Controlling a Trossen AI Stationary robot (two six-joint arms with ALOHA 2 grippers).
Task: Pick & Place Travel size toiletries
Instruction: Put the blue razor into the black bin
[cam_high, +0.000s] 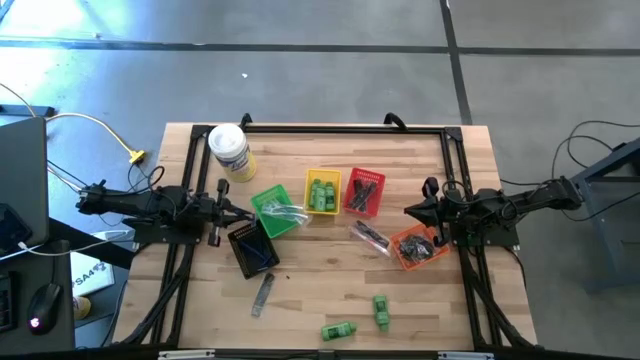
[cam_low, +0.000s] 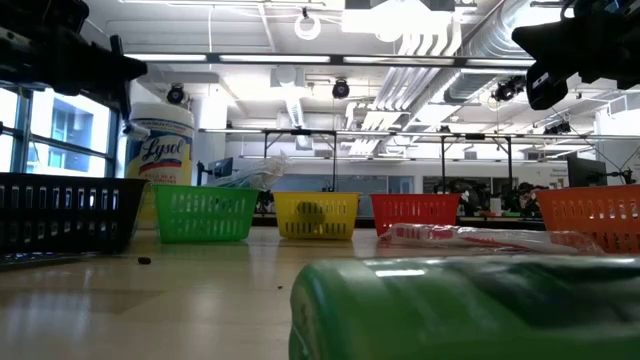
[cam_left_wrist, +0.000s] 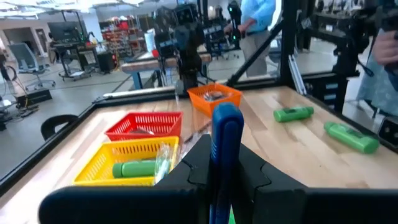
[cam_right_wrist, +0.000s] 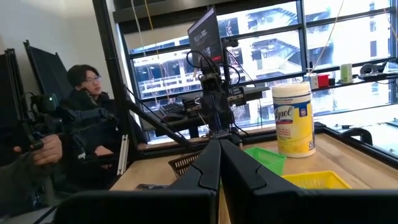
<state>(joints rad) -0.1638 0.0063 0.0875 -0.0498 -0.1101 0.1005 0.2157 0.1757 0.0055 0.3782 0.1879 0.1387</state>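
My left gripper (cam_high: 222, 206) hovers level at the table's left side, just left of the green basket (cam_high: 275, 211), and is shut on a dark blue razor (cam_left_wrist: 227, 134). My right gripper (cam_high: 412, 210) waits shut at the right side with nothing in it, its closed fingers (cam_right_wrist: 205, 177) showing in the right wrist view. Two green mini bottles (cam_high: 380, 310) (cam_high: 340, 330) lie on their sides near the front edge. A grey comb (cam_high: 262, 295) lies flat beside the black basket (cam_high: 252, 248). A clear packaged piece (cam_high: 368, 235) rests by the orange basket (cam_high: 418, 246). My left gripper pinches the dark blue razor between its two fingers (cam_left_wrist: 193, 168), which lie level and point toward the table's right. The razor's rounded free end (cam_left_wrist: 227, 118) sticks out past the fingertips. The razor is lifted clear of the table. The part between the fingers is hidden by them.
Yellow basket (cam_high: 322, 192) with green bottles and red basket (cam_high: 363, 192) stand in a row behind the middle. A big white canister (cam_high: 230, 150) stands at the far left. A black frame (cam_high: 340, 128) rims the table. People stand in the room beyond.
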